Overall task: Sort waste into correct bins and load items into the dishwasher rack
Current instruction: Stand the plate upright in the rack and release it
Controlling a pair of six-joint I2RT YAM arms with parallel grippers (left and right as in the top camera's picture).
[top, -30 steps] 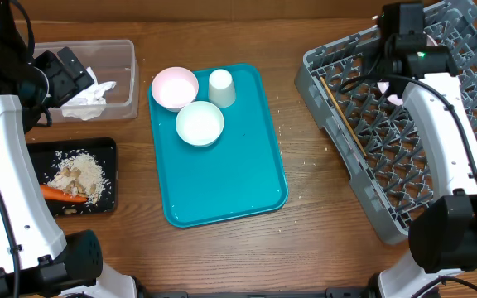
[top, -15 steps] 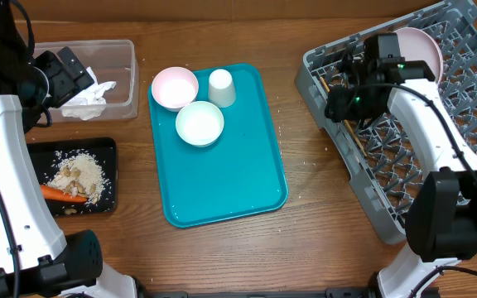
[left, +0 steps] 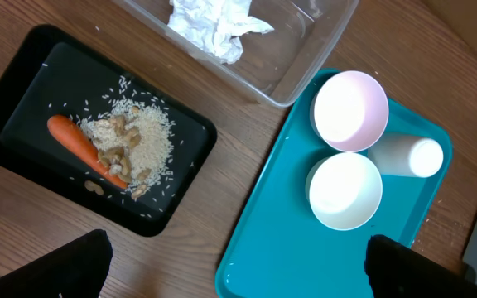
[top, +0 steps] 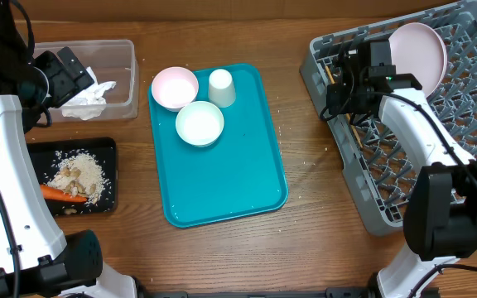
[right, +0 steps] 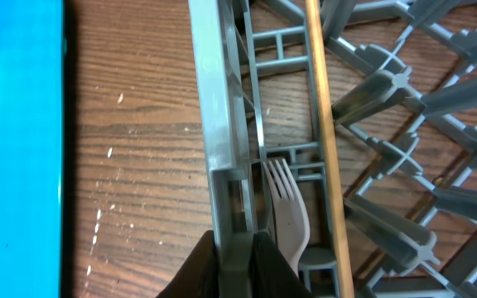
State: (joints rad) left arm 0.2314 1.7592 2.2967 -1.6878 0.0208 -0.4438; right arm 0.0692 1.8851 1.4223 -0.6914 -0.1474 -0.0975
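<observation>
Right jaws pinching grey rack (right: pixel 222 108) wall; left jaws wide apart, empty; white-specked wooden table (top: pixel 305 240)

Teal serving tray (top: pixel 232 178), slightly askew, on a brown wooden table (top: pixel 321 242) with visible grain

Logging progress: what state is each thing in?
left gripper: open, empty
right gripper: shut on dishwasher rack wall
plate: on edge in rack
fork: lying in rack
chopstick: lying in rack
pink bowl: upright, empty
white bowl: upright, empty
cup: on teal tray
tissue: crumpled, in clear tub
carrot: whole, in black tray
rice: heaped in black tray
</observation>
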